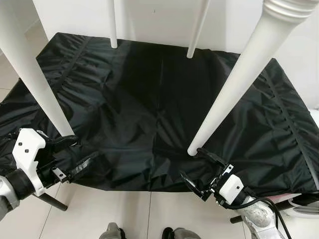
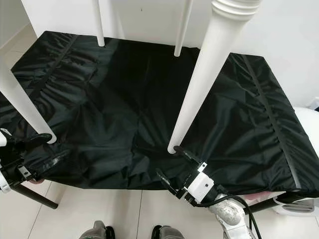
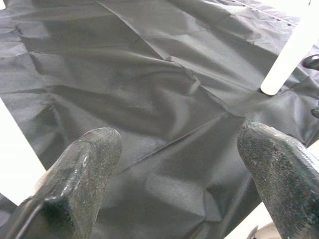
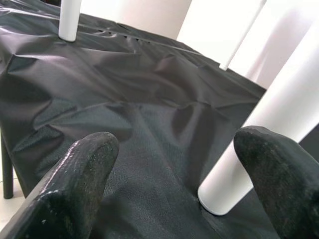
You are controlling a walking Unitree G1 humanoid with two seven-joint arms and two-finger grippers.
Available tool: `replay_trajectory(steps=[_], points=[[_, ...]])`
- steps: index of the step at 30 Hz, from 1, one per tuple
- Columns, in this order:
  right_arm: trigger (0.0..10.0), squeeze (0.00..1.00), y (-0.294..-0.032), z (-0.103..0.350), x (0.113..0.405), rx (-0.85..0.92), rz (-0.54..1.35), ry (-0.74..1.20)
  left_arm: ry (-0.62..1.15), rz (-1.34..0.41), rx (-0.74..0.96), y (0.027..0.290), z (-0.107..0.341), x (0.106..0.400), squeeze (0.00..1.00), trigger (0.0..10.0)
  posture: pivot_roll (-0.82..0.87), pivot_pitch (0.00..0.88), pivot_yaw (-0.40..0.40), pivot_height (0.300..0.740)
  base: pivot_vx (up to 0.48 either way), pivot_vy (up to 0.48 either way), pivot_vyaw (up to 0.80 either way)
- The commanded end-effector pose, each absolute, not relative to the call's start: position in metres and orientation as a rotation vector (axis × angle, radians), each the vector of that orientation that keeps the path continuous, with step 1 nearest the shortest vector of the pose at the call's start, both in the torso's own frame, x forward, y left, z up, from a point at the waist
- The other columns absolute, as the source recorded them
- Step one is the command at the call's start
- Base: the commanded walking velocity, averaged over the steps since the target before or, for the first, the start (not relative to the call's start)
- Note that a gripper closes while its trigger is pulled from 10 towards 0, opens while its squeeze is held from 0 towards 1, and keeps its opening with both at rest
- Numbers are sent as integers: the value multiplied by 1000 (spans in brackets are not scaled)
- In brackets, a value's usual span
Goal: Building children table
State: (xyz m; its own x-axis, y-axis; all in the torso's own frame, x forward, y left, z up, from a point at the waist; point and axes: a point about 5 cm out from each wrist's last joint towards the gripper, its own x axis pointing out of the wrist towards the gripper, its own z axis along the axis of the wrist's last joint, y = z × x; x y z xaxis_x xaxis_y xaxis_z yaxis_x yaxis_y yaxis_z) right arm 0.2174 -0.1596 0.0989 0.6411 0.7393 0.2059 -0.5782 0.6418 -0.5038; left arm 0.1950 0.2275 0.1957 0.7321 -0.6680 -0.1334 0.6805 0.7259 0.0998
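- Left eye view: four white table legs stand on a surface covered in black cloth (image 1: 149, 99); their tops run out of frame.
- Near right leg (image 1: 239, 84): its foot rests on the cloth just beyond the right gripper (image 1: 203, 172), between it and the far edge. The long axis rises steeply, leaning up and to the right.
- Right gripper: jaws wide, holding nothing, aimed at that foot. In the right wrist view, the leg foot (image 4: 222, 196) sits between the two fingers (image 4: 75, 189) but nearer the far one.
- Near left leg (image 1: 30, 74): foot close beside the left gripper (image 1: 75, 157), whose jaws are also wide and empty.
- Far legs (image 1: 112, 25): well apart from both arms.
- Judgement: each arm is nearest its own near leg; the right looks best lined up to close.
- Writing, brands, labels: none readable.
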Motion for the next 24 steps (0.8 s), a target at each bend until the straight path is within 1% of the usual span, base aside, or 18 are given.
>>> replay_trajectory(steps=[1, 24], points=[[10000, 0, -163, 95, 217, -404, 782, -384, 100, -794, 136, 222, 195, 192, 0, 10000, 41, 151, -55, 740, 0, 0, 0], [10000, 0, -166, 91, 212, -409, 786, -368, 143, -812, 109, 222, 191, 190, 0, 10000, 37, 160, -43, 740, 0, 0, 0]])
